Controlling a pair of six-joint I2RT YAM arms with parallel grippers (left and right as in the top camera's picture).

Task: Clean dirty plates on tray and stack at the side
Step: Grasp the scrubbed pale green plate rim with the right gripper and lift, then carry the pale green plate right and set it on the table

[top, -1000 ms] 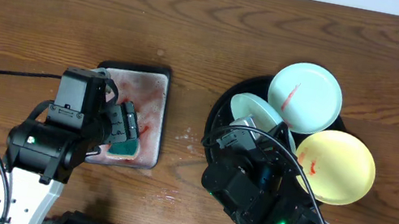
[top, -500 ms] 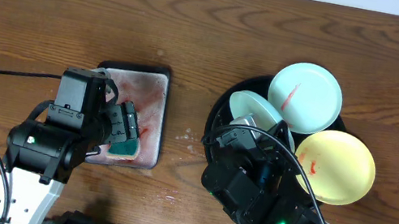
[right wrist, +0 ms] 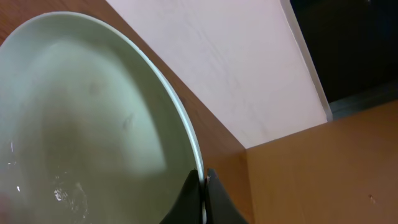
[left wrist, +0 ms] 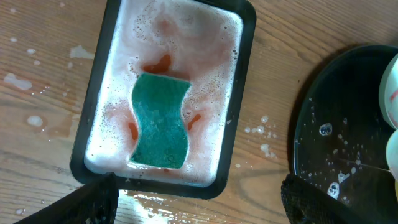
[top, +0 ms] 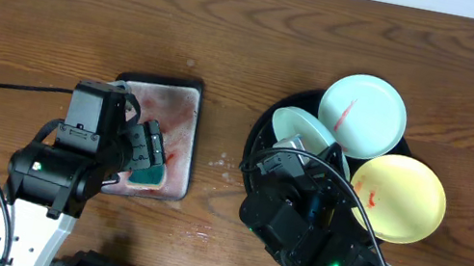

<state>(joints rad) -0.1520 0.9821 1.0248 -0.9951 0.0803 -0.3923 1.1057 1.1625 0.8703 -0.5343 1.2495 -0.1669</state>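
Nearest us, our right hand (right wrist: 200, 186) is pinched on the thin rim of a pale blue-white plate (right wrist: 93, 137), which is tilted up over the black tray (top: 261, 132). The plate is wet and glossy; we judge it light, stiff and slippery, with the rim the only purchase. Our left hand (left wrist: 199, 202) hangs spread above the green sponge (left wrist: 160, 121) in its soapy small tray (left wrist: 244, 93). Farther out on the black tray's right side lie the yellow plate (top: 399, 198), jutting past the rim, and the red-smeared blue plate (top: 362, 116).

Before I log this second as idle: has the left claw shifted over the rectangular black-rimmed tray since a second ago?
No. Overhead, the left claw hangs over the same lower-left part of the rectangular black-rimmed tray, above the green sponge.
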